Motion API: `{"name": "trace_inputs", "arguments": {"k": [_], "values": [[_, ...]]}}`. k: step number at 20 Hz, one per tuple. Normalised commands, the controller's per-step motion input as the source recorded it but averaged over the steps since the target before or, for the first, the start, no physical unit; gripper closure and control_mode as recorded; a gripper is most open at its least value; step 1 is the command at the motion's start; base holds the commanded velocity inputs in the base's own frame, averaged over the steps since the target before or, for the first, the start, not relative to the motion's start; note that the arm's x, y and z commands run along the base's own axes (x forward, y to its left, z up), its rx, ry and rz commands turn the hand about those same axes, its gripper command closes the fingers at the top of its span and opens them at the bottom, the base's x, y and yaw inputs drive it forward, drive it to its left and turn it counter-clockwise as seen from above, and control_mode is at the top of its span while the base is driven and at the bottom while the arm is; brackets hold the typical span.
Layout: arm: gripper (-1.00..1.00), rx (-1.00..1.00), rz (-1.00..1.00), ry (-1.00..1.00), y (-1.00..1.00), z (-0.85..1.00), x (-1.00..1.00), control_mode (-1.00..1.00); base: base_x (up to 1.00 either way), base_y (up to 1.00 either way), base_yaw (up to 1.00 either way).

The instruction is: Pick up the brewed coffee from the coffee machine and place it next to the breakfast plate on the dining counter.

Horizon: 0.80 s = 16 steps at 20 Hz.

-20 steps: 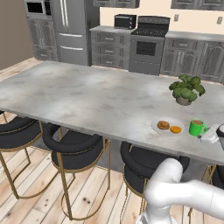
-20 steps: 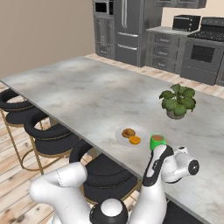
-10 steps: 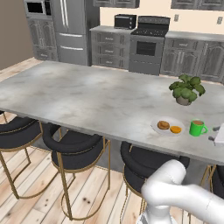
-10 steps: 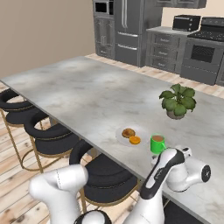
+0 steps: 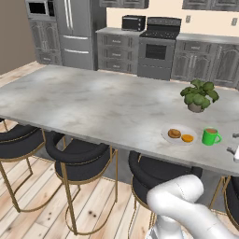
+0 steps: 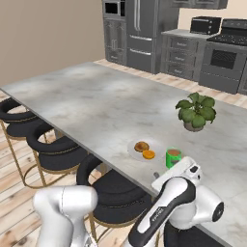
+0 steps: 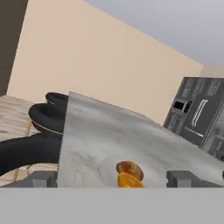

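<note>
1. The long grey-white marble-look dining counter point(image 5: 93, 102) is stretching across the room, with black round stools on gold legs point(image 5: 79, 156) tucked along its near edge. It is carrying everything the task needs.
2. The robot's two-finger gripper point(image 7: 112, 178) is sitting low at the counter's near edge, looking across the plate. Its fingers are spread as wide as they go and are holding nothing.
3. A leafy green potted plant point(image 5: 198, 94) is standing further back on the counter, well apart from the plate.
4. The small round white breakfast plate point(image 5: 179, 136) is holding two small round pieces of food, one brown and one orange, lying side by side.
5. The small bright green mug of brewed coffee point(image 5: 210, 136) is standing upright just beside the plate, apart from it, with brown liquid showing at its top.
6. In my judgement the placing looks done; the hand should be backing straight away from the mug, staying level and wide, so that no finger is clipping the handle or tipping the coffee.
</note>
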Motion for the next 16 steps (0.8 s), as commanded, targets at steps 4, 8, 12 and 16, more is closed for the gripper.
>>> {"name": "trace_inputs", "arguments": {"k": [4,8,12,16], "values": [[-1.0,-0.11,0.0,-0.24,0.77,1.0,-0.33,-1.0,0.0,0.0,0.0],[-1.0,-0.16,0.0,-0.12,0.74,1.0,-0.13,-1.0,0.0,0.0,0.0],[-1.0,-0.17,0.0,-0.03,0.59,0.92,-0.04,-1.0,0.0,0.0,0.0],[-1.0,-0.05,0.01,-0.09,0.21,0.43,-0.12,-1.0,0.0,0.0,0.0]]}}
